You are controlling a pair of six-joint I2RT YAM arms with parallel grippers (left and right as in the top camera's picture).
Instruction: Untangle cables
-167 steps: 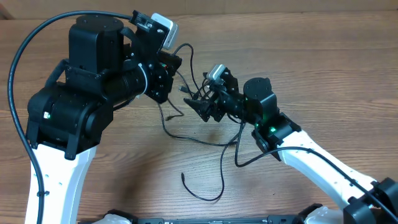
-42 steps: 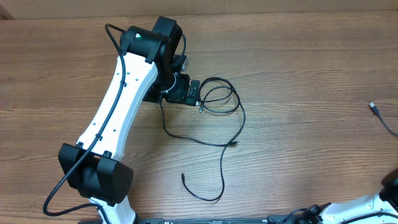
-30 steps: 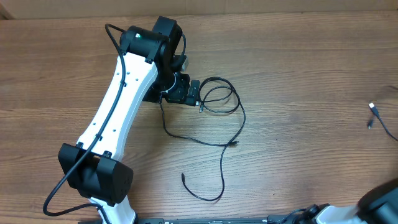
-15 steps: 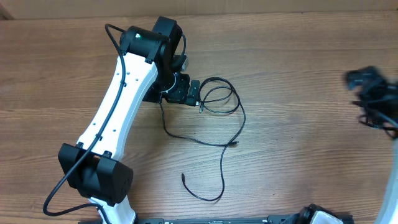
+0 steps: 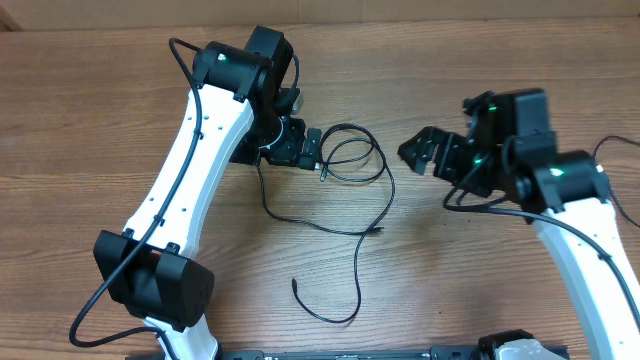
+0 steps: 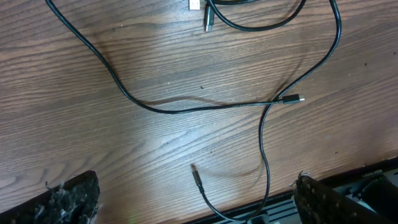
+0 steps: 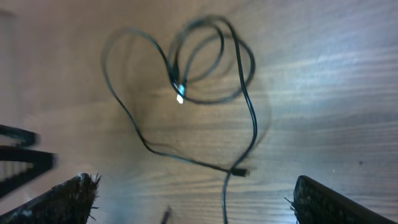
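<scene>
1. Underneath everything lies a brown wooden table [image 5: 500, 80] with a plain grain. A paler strip [image 5: 320, 10] runs along its far edge in the overhead view, and I cannot tell what it is.
2. Some cables [image 6: 205, 108] lie at the middle of the table, another at the right edge. A bunch of overlapping loops sits just beside the left arm's wrist, and two long strands trail toward the near edge, meeting at a small plug [image 6: 292, 99].
3. The left gripper [image 6: 198, 186] hangs above those strands, its fingers [image 6: 68, 199] spread wide with nothing between them.
4. The right gripper [image 7: 196, 186] is to the right, near the loops but clear of them, its jaws likewise wide and empty.
5. The right wrist view is blurred: the loops and one strand show, but the plug ends are hard to make out.
6. The left wrist view cuts the loops off at its top edge. From overhead the wrist covers part of them, but loops and gripper do not touch.
7. Dark hardware [image 6: 373, 180] at the table's near edge is cropped and cannot be identified.
</scene>
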